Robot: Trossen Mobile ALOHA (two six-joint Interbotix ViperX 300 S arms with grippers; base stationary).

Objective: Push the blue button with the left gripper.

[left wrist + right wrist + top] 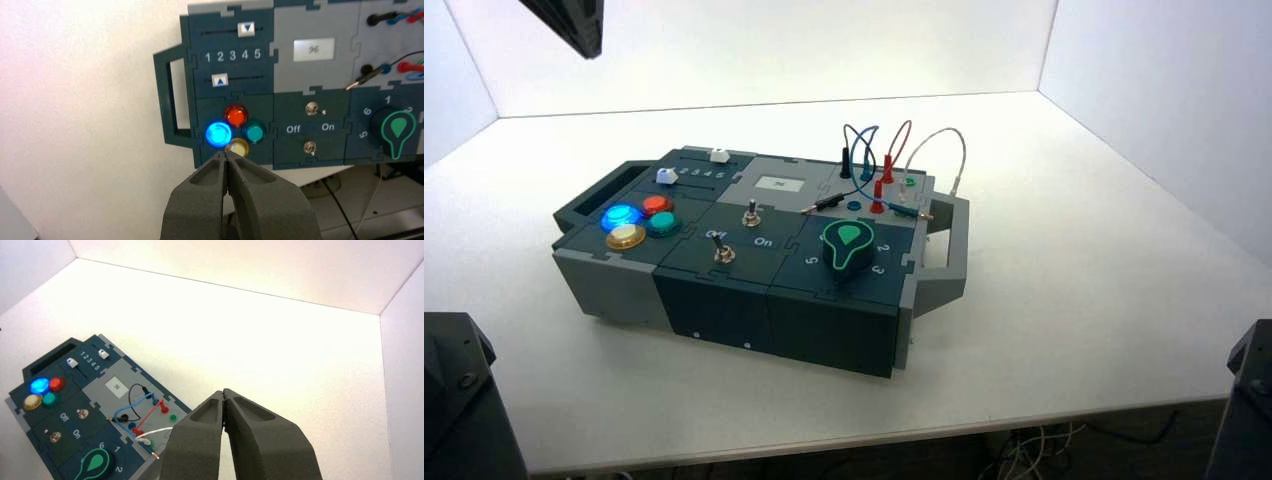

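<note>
You're looking at a plain white tabletop (1064,300) that fills most of the scene, matte and evenly lit. White walls close it in: a far wall (824,50) runs across the back, a right wall (1164,110) angles in from the right, and a left wall (454,90) meets the tabletop's left edge. The light falls brightest along the far strip of the tabletop, where it meets the far wall. Below the tabletop's near edge you can see a dark gap with a tangle of cables (1034,450) hanging in shadow.
</note>
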